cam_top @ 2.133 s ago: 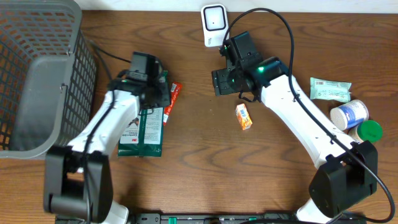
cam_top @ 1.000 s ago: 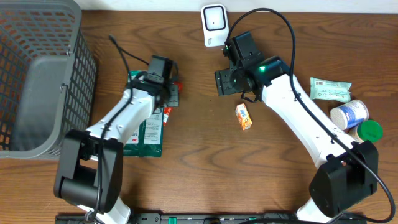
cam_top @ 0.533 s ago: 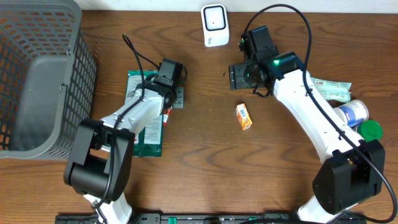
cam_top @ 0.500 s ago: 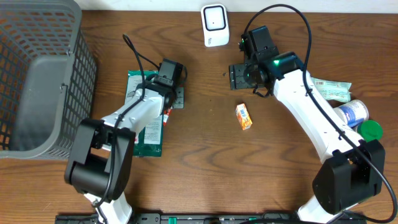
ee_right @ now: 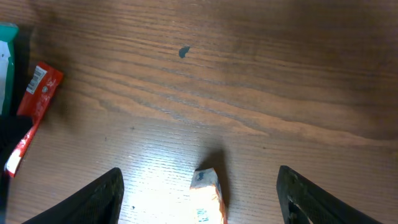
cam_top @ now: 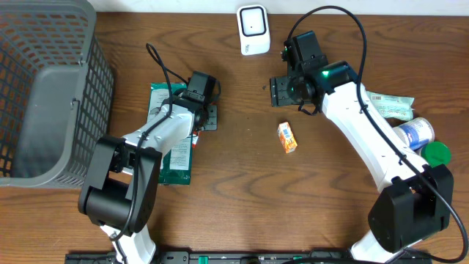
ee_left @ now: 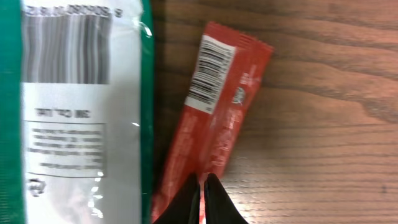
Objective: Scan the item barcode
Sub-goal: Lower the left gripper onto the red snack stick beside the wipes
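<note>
Scene: Two arms work a wooden table (cam_top: 234,191), with a scanner (cam_top: 253,29) standing at its far edge and a basket (cam_top: 44,88) at the left.
Item: Judged to be the red packet (ee_left: 217,118). It lies flat on the wood with its barcode (ee_left: 208,74) face up and its lower end against a green pack (ee_left: 74,93).
Left gripper (ee_left: 202,193): The jaws are clenched, tips together over the packet's middle. Whether any wrapper is caught between them cannot be told.
Right gripper (cam_top: 287,89): The jaws are released and spread wide, hovering over an orange box (ee_right: 208,193) that nothing grips.
Slip risk: The packet is thin and lies flat. Closed tips may skate over the foil or only push it along the wood, so a lift would come up bare.
Snag risk: The packet touches the green pack, and dragging one may shift or tip up the other.
Collision risk: The right arm stands just right of the path between the packet and the scanner. A direct carry by the left arm could bring the two together.
Read risk: A pinch at one end would leave the packet hanging and free to swing or curl, so the barcode may face away from the scanner or crease.
Mix-up risk: Both arms are poised over goods, and either could be offered to the scanner first.
</note>
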You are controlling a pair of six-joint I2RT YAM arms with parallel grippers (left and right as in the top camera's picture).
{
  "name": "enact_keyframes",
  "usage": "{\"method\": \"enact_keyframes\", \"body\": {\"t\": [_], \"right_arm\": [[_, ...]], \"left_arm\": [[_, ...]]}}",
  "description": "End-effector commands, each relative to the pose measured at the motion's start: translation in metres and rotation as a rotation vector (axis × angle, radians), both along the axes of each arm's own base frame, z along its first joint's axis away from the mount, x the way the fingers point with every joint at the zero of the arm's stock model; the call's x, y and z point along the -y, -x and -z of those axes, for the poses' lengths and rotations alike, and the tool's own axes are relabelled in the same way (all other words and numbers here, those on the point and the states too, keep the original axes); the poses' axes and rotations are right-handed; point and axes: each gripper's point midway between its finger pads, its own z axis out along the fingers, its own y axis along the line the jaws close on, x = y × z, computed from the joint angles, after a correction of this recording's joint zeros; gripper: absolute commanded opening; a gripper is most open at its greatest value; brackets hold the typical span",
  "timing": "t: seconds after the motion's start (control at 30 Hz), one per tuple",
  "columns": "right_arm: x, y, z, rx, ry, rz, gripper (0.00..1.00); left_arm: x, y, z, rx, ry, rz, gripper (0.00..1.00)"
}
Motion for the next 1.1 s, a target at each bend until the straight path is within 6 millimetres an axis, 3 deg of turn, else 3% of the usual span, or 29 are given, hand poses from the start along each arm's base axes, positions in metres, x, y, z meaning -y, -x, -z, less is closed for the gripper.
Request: {"method": "enact_keyframes", "body": {"t": [0.0, 0.27, 0.57, 1.07], "right_arm": [[0.003, 0.000, 0.005, -0.008, 0.013, 0.005, 0.74], [0.003, 0.000, 0.005, -0.011, 0.015, 0.005, 0.74], [0.004, 0.000, 0.005, -0.011, 0.015, 0.008, 0.76], [0.004, 0.000, 0.005, -0.011, 0.015, 0.008, 0.76]], "left_arm": [[0.005, 0.011, 0.009, -0.048, 0.040, 0.000, 0.08], [0.009, 0.011, 0.008, -0.055, 0.072, -0.014, 0.08], [0.011, -0.009, -0.021, 0.013, 0.051, 0.058, 0.11], [-0.006, -0.014, -0.021, 0.035, -0.024, 0.028, 0.11]]}}
